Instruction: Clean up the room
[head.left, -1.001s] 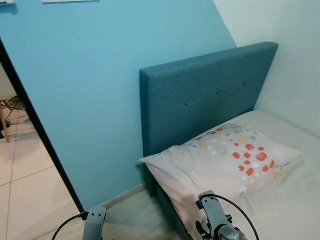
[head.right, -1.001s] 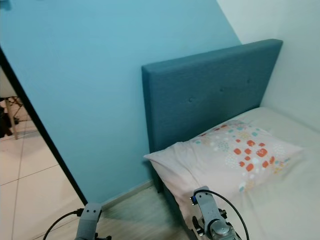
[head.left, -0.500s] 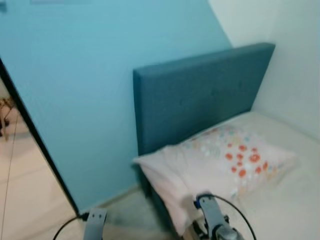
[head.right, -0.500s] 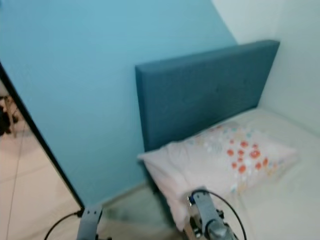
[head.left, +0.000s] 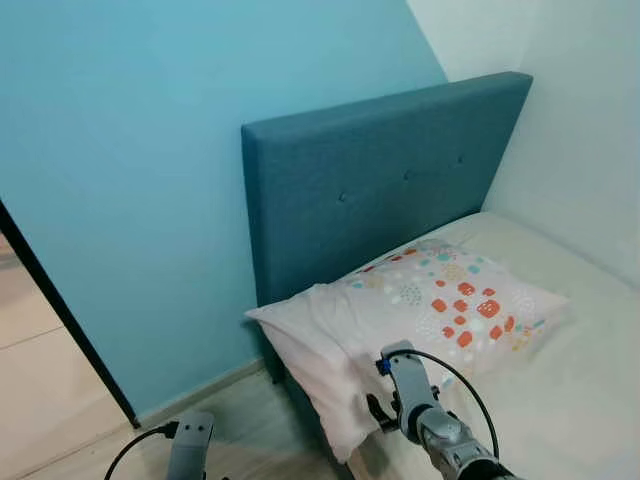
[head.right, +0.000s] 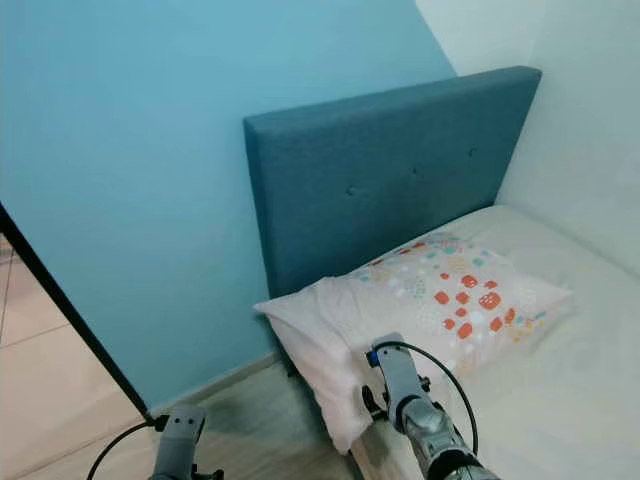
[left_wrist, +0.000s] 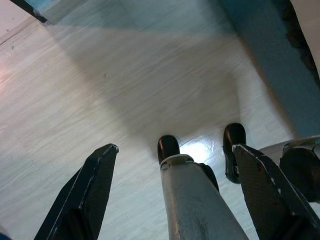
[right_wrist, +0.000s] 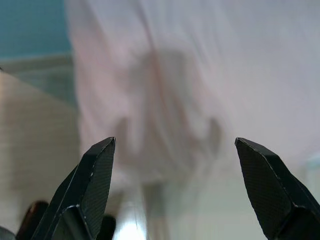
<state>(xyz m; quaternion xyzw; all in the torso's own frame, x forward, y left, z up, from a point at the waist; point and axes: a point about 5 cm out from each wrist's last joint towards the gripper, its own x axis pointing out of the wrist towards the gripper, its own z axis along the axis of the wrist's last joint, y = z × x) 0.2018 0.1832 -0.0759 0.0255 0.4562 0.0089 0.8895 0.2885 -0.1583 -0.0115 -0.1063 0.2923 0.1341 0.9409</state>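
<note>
Soft white pillow (head.left: 420, 320) with orange and teal spots, overhanging the bed's (head.left: 570, 400) near corner, against a padded, buttoned teal headboard (head.left: 380, 190). Pale wood-look floor (left_wrist: 100, 85) open alongside. Right hand (right_wrist: 172, 190) spread wide, empty, seemingly just short of blurred pillow cloth. Left hand (left_wrist: 170, 195) open, empty, above floor.

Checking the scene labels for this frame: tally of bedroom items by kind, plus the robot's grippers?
Pillow: 1
Headboard: 1
Mattress: 1
Grippers: 2, left gripper open over the floor, right gripper open at the pillow's overhanging end
Total: 5
</note>
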